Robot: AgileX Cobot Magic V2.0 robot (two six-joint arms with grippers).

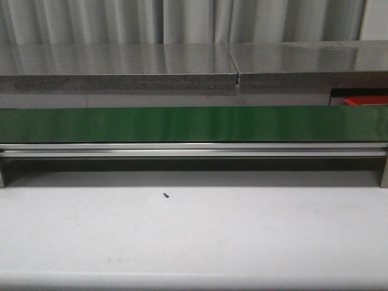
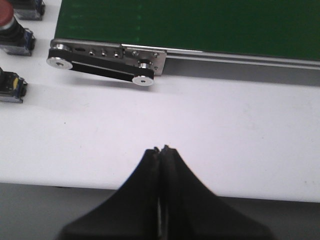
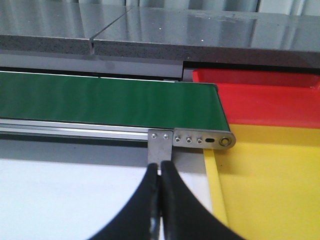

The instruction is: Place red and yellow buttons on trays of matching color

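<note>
— What are the grippers doing?
— The left gripper [image 2: 161, 149] is hanging over the white table [image 2: 225, 130], fingers pressed together on nothing. The right gripper [image 3: 160, 167] is likewise pinched closed and empty.
— And the task's things?
— A red button [image 2: 6, 15] is sitting near the green belt [image 2: 200, 25]'s end. The yellow tray [image 3: 272, 185] is lying beside the red tray [image 3: 270, 102].
</note>
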